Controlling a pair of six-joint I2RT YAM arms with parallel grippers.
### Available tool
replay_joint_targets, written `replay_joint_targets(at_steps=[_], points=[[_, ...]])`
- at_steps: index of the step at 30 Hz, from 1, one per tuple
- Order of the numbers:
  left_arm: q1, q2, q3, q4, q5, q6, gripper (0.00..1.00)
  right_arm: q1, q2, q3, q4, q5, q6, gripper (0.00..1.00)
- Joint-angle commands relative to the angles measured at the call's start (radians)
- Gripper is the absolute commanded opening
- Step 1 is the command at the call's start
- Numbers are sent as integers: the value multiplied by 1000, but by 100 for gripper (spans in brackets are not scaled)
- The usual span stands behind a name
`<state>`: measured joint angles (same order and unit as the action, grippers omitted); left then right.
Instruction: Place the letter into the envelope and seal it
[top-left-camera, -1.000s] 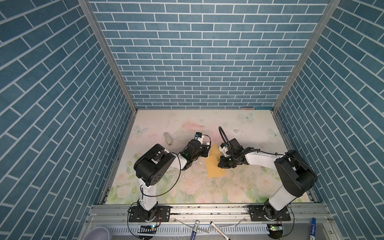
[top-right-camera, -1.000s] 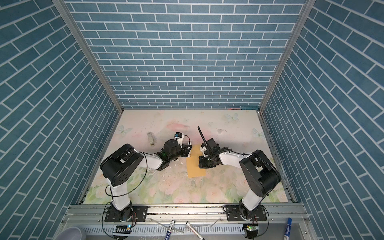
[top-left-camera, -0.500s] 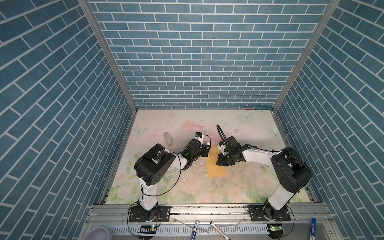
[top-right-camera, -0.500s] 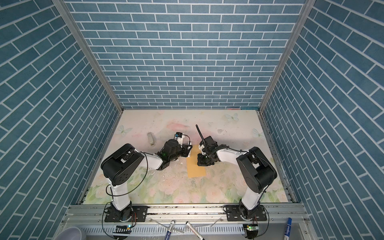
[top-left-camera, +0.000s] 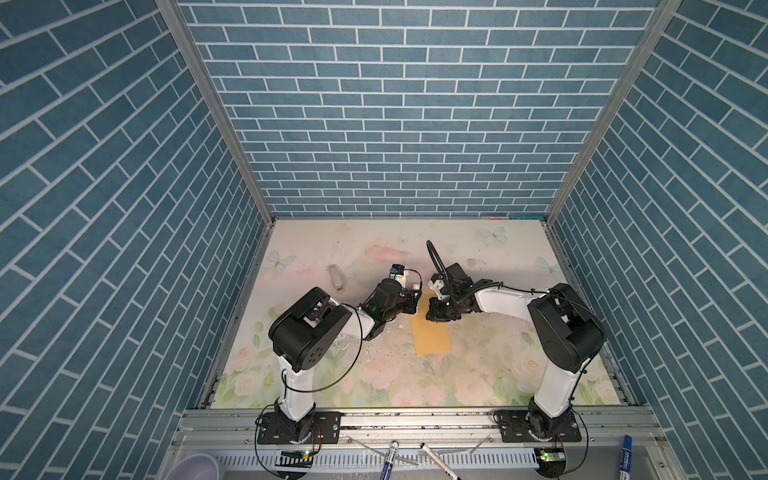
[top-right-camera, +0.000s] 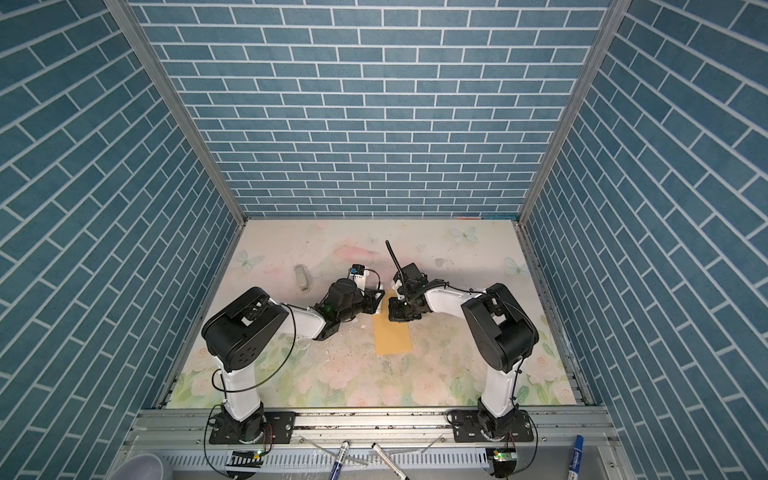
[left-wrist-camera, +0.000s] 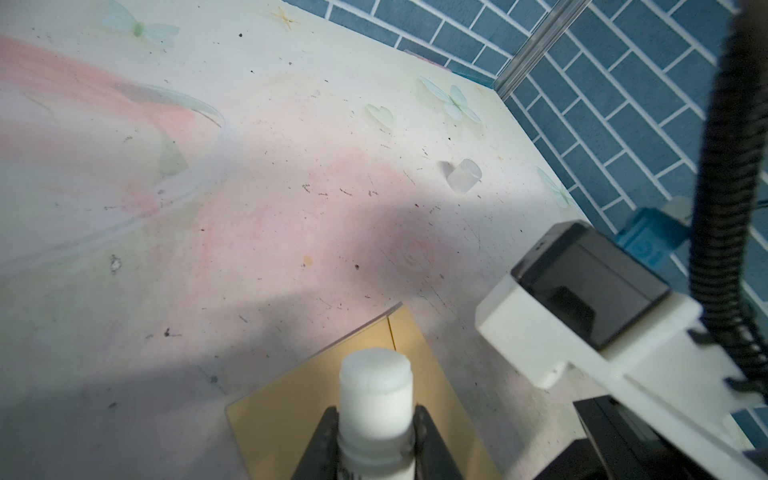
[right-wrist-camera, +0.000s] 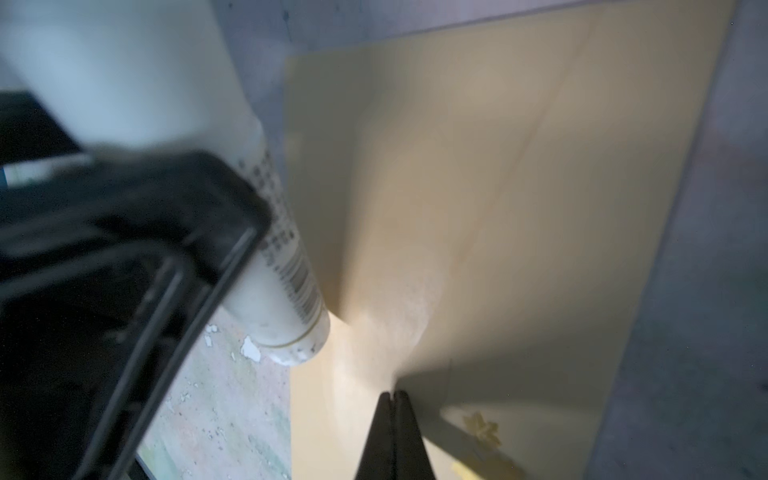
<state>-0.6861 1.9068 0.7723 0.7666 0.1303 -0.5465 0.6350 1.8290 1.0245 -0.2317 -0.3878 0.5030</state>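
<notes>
The glue stick (right-wrist-camera: 279, 249) bears only blurred print.

The long mustard-yellow kraft paper envelope (top-left-camera: 430, 337) lies lengthwise, front to back, near the middle of the flower-printed table (top-left-camera: 374, 386). My left gripper (top-left-camera: 411, 297) holds a white plastic glue stick (left-wrist-camera: 376, 399) over its far left corner, my right gripper (right-wrist-camera: 392, 401) just right of it. A translucent cap (left-wrist-camera: 463, 176) lies behind, toward the back edge; a grey oblong object (top-left-camera: 336, 277) lies nearer the left edge.
</notes>
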Motion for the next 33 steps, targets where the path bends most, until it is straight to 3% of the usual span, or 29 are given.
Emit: replay_joint_targets(at_steps=[1,19,33], points=[[-3,18,0,2,-13,7,0,-3,38,24,-48,62,-39,0],[-3,13,-13,5,-17,7,0,-94,148,163,-118,142,-61,0],[-3,-7,-8,0,-14,3,0,-103,131,158,-27,53,-58,0]])
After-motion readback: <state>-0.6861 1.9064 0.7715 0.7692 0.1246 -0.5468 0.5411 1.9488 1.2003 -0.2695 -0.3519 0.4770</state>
